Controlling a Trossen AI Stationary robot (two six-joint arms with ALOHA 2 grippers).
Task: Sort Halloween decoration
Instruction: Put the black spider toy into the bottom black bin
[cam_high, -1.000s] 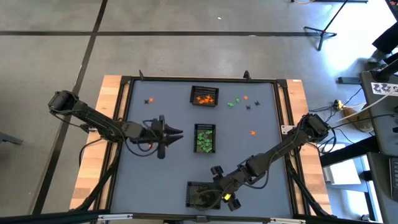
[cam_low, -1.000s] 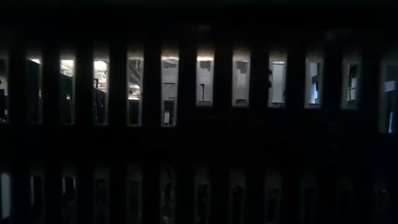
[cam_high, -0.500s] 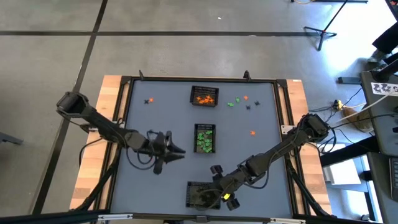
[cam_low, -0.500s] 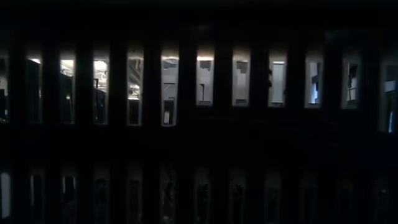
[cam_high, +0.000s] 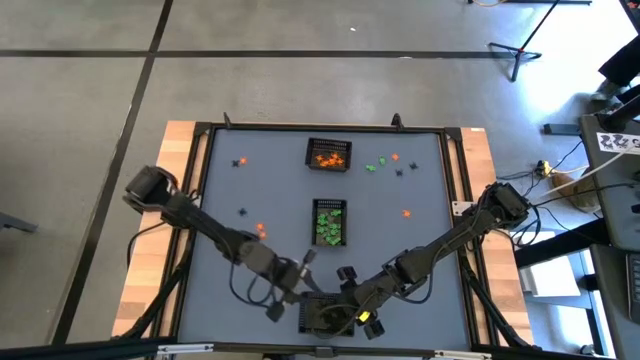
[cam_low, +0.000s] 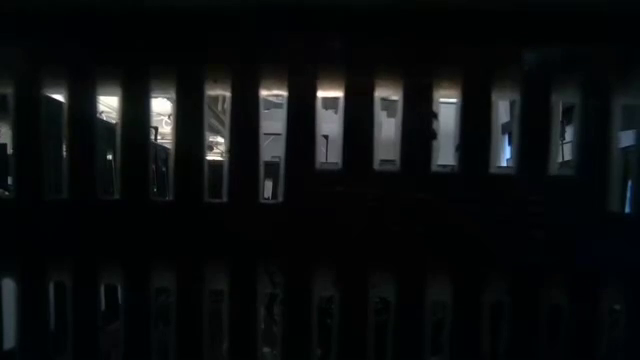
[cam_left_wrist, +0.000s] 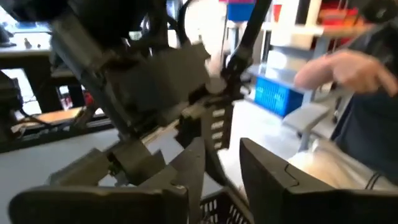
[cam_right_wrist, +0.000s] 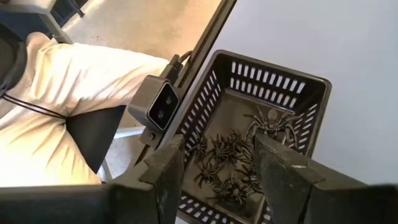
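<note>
The right tool (cam_right_wrist: 214, 158) hangs over the black mesh basket (cam_high: 322, 312) at the near edge of the table (cam_high: 430, 250); its two fingers (cam_right_wrist: 166, 163) stand wide apart with nothing between them, and the right wrist view shows black spider trinkets (cam_right_wrist: 231, 160) lying on the floor of that basket directly beneath. The left tool (cam_high: 305, 268) is positioned just beside the same basket, near its left corner, with the left arm reaching diagonally across the table from the left side. Its fingers (cam_left_wrist: 273, 174) stand partly apart; whether a trinket is held between them cannot be determined. The middle basket (cam_high: 329, 221) contains green trinkets, and the far basket (cam_high: 328, 154) contains orange trinkets. Loose Halloween decoration pieces lie on the grey table surface: two orange pieces (cam_high: 260, 230) and a dark piece (cam_high: 242, 212) on the left half, a further pair (cam_high: 240, 161) near the far left corner, a green, orange and black cluster (cam_high: 385, 164) right of the far basket, and a single orange piece (cam_high: 406, 212) on the right half. The low view is dark, blocked by the mesh wall of a basket.
</note>
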